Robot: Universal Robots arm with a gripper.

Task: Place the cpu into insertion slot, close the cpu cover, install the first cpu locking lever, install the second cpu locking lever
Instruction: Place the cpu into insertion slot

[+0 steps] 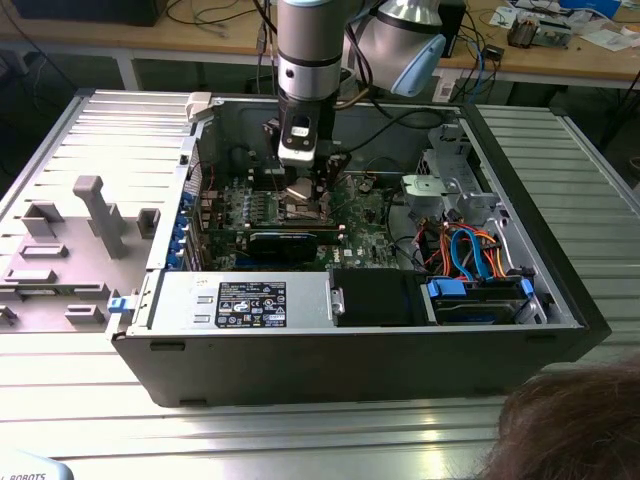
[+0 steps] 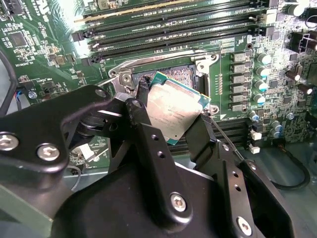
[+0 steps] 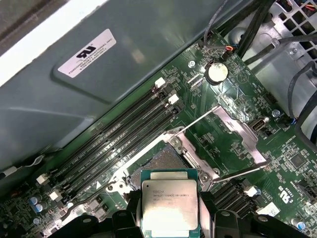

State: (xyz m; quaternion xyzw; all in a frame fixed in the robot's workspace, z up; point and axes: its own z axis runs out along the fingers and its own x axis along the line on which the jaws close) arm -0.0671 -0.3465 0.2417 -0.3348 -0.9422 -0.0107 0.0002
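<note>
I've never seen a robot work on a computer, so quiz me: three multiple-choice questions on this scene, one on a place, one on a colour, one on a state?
1. Where is the small flat square silver-grey chip? A. on the floor; B. between the black claw's fingers; C. in a drawer.
2. What colour is the large circuit board? A. red; B. green; C. white.
3. How is the square dark socket with the silvery rim? A. uncovered, no chip seated; B. shut under its frame; C. under a fan.
Answers: B, the fingers clamp its edges; B, green shows in both wrist views; A, its bare grid shows beyond the held chip.
</note>
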